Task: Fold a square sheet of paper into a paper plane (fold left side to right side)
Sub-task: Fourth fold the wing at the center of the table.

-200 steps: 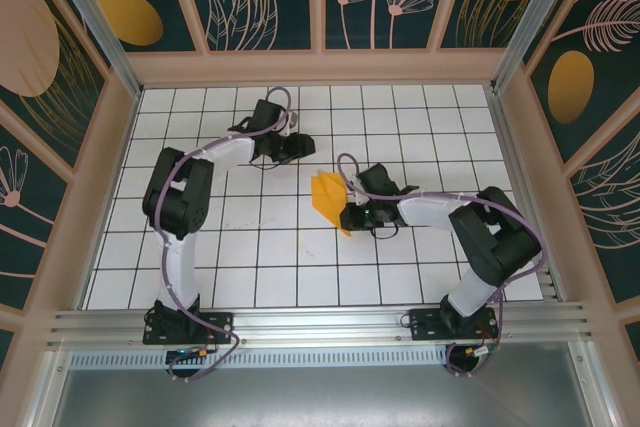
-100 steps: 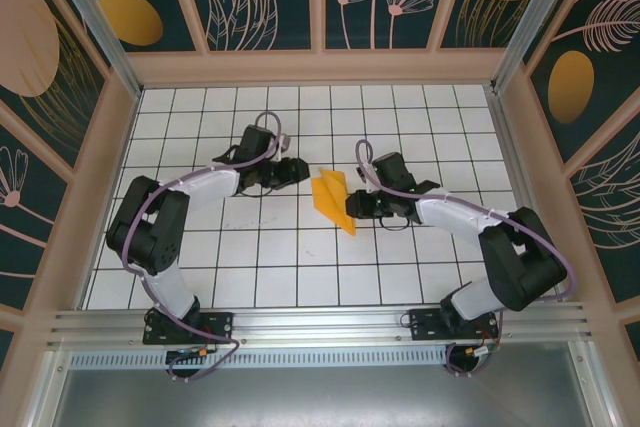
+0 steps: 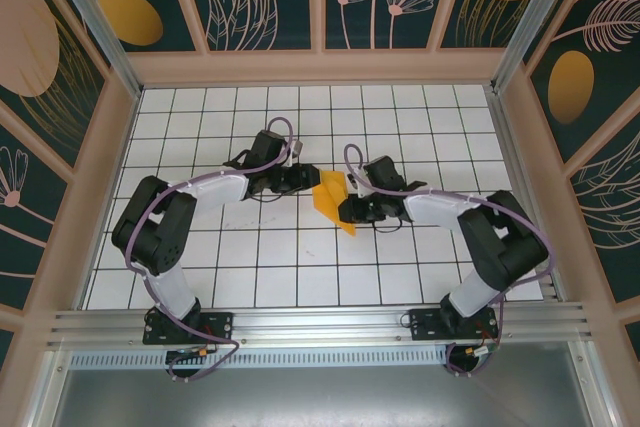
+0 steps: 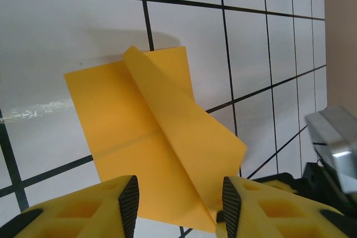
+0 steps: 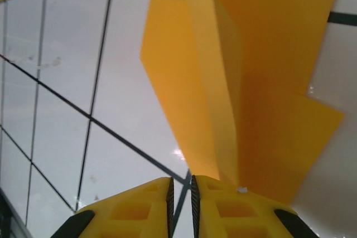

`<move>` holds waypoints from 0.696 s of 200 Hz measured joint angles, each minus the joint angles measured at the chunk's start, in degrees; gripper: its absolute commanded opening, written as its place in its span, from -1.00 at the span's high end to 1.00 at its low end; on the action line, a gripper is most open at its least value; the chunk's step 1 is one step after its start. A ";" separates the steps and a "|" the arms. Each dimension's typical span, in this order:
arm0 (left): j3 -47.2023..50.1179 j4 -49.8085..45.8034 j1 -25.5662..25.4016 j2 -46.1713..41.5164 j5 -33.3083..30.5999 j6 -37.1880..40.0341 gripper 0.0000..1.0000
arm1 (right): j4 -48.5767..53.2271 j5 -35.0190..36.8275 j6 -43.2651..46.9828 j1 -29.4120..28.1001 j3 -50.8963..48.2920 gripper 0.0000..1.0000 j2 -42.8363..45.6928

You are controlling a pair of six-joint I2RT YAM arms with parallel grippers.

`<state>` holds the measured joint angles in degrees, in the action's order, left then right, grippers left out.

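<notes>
The paper plane (image 3: 330,198) is the orange-yellow sheet folded to a narrow pointed shape, lying on the white grid table near its middle. In the left wrist view the paper (image 4: 150,121) shows one flap raised along a diagonal crease. My left gripper (image 3: 308,180) sits at the paper's left edge, open, its fingers (image 4: 129,204) astride the paper's near edge without gripping it. My right gripper (image 3: 346,210) is at the paper's right lower edge, shut to a thin slit with only table showing between the pads (image 5: 169,193). The paper's fold (image 5: 223,82) rises just beyond its right finger.
Patterned walls (image 3: 80,147) box the grid table (image 3: 260,267) on three sides, with an aluminium rail (image 3: 320,327) along the near edge. Part of the right arm (image 4: 334,143) shows past the paper in the left wrist view. Open tiles lie to both sides.
My left gripper has come nearer, up to the paper's left edge. My right gripper shifted slightly at the paper's right side. The paper stayed about where it was.
</notes>
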<state>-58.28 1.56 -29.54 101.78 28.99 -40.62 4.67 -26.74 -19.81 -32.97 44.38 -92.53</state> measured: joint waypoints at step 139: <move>-2.21 0.02 -2.54 3.32 1.20 0.00 0.07 | 0.42 1.25 1.07 1.70 1.44 0.62 -4.28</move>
<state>-60.49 1.58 -32.08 105.10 30.20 -40.62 5.08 -25.50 -18.74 -31.27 45.82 -96.82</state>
